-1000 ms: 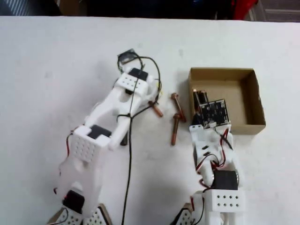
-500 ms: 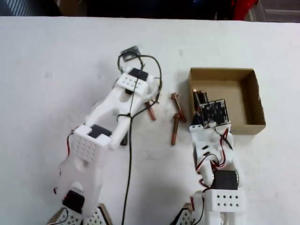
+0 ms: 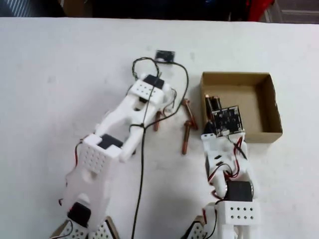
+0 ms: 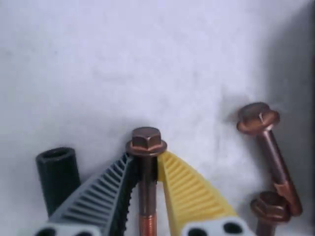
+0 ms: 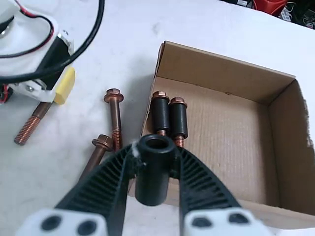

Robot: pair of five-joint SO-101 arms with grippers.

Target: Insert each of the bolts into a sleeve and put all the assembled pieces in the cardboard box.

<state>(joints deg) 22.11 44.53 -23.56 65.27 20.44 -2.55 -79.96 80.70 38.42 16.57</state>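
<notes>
Firmly, the left gripper (image 4: 146,158) clamps a bolt (image 4: 146,140), head beyond its jaws. The right gripper (image 5: 155,152) clasps a black sleeve (image 5: 155,174) between its jaws.

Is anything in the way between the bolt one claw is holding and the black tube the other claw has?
Yes: two loose bolts lie on the table between the held bolt and the sleeve. Carried above them, nothing visible would block it.

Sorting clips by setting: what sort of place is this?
Likely a robotics lab bench: white table, left gripper gripping a bolt, right gripper gripping a sleeve, and a cardboard box.
</notes>
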